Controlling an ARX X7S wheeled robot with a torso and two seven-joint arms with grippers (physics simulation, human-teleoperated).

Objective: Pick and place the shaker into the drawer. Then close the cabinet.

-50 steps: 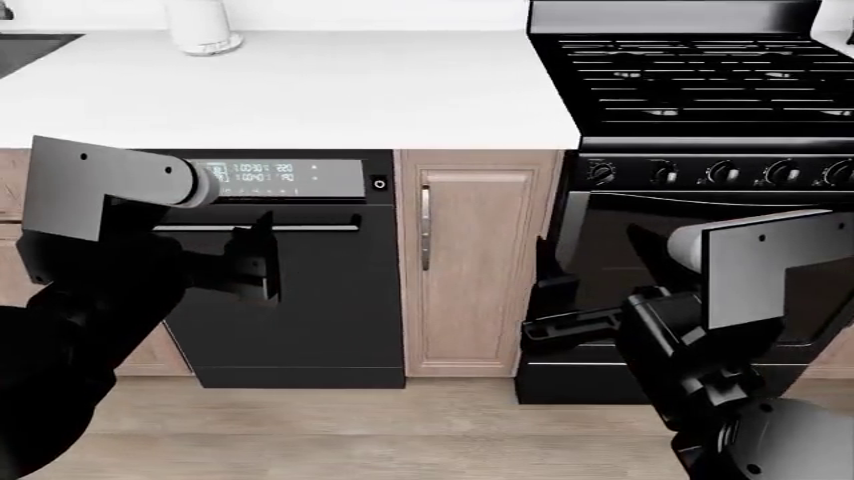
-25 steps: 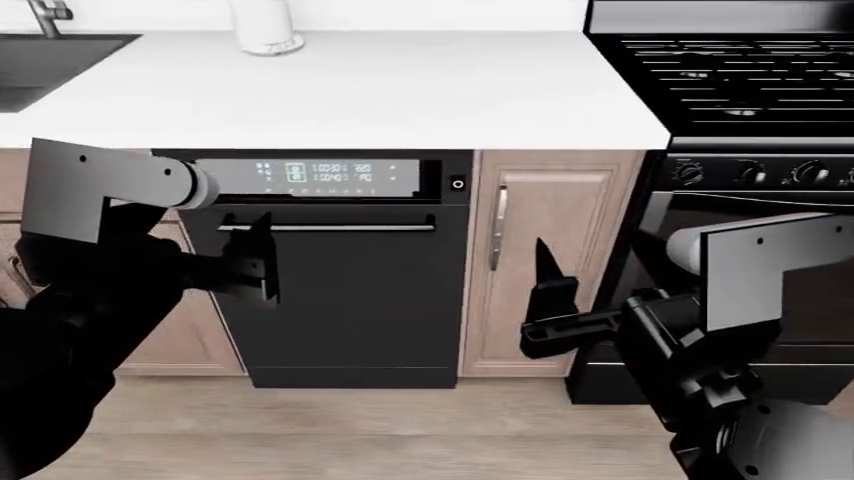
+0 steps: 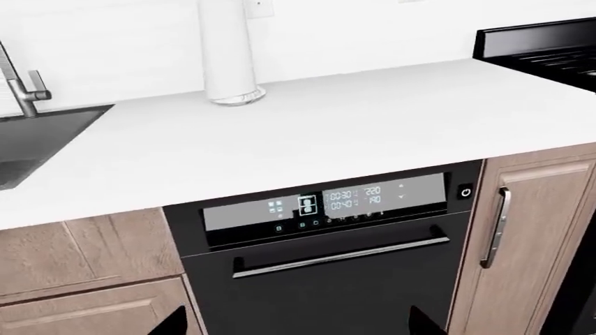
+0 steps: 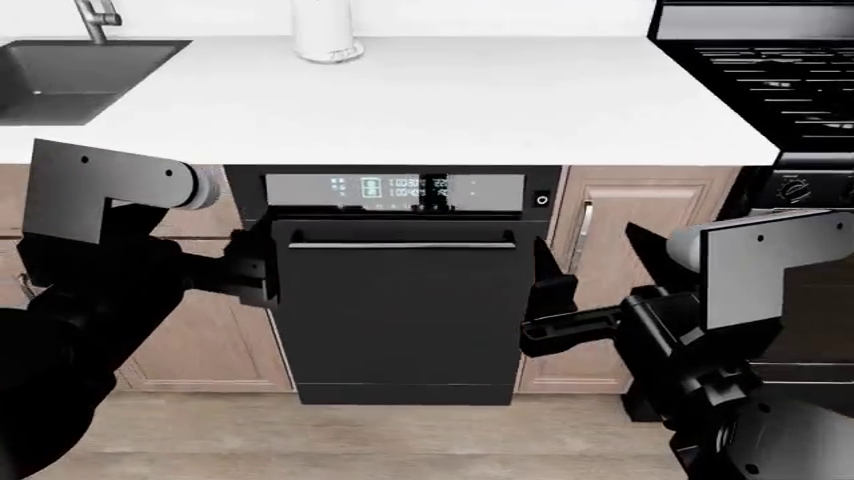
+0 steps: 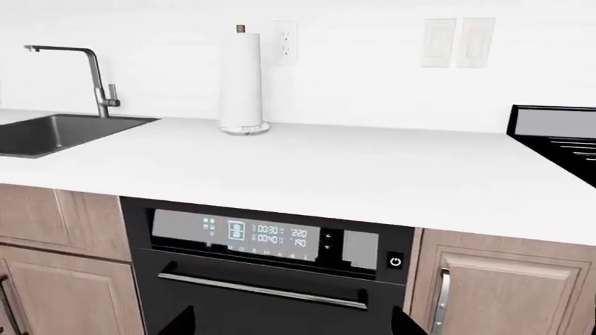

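Searching: no shaker, no open drawer in view.
Left claw point(image 4: 254, 262) and right claw point(image 4: 587, 275) both spread wide, empty. Probably light, rigid, slick; best pinched mid-body once found.

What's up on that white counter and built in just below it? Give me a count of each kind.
Paper towel roll: 1
Sink: 1
Faucet: 1
Dishwasher: 1
Stove: 1
Narrow cabinet door: 1
Total: 6
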